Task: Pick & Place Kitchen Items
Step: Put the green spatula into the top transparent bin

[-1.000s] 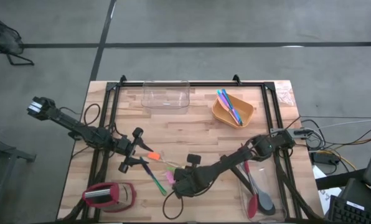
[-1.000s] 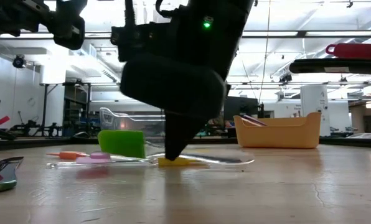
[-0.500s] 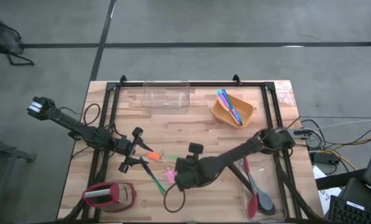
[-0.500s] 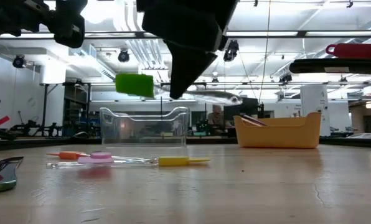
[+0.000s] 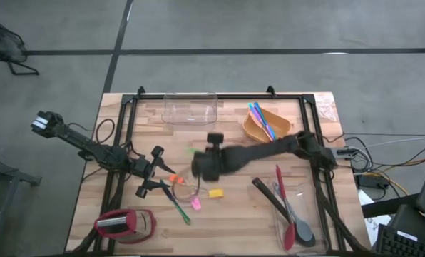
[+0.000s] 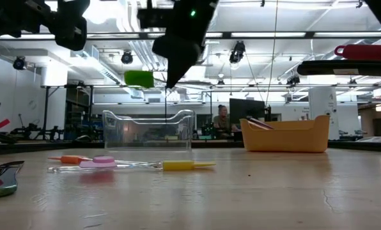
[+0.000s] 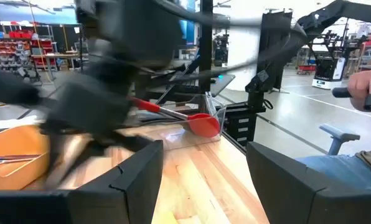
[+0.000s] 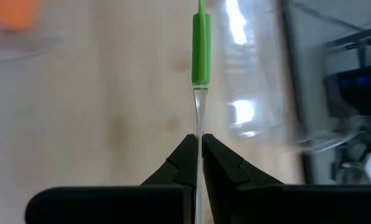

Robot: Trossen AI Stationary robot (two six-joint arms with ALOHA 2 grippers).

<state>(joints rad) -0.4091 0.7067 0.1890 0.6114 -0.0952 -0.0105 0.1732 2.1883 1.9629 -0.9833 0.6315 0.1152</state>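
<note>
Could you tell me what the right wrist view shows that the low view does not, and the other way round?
Only the right wrist view shows the grip itself: the right tool shut on the thin clear handle of the green utensil. Only the low view shows that the utensil hangs well above the table, with the pink piece, yellow piece, clear tub and orange bowl beyond or below. Both show the green end and the right arm carrying it.

Robotics lab (strip-lit): metal racks (image 6: 56,108), rigs beyond.
</note>
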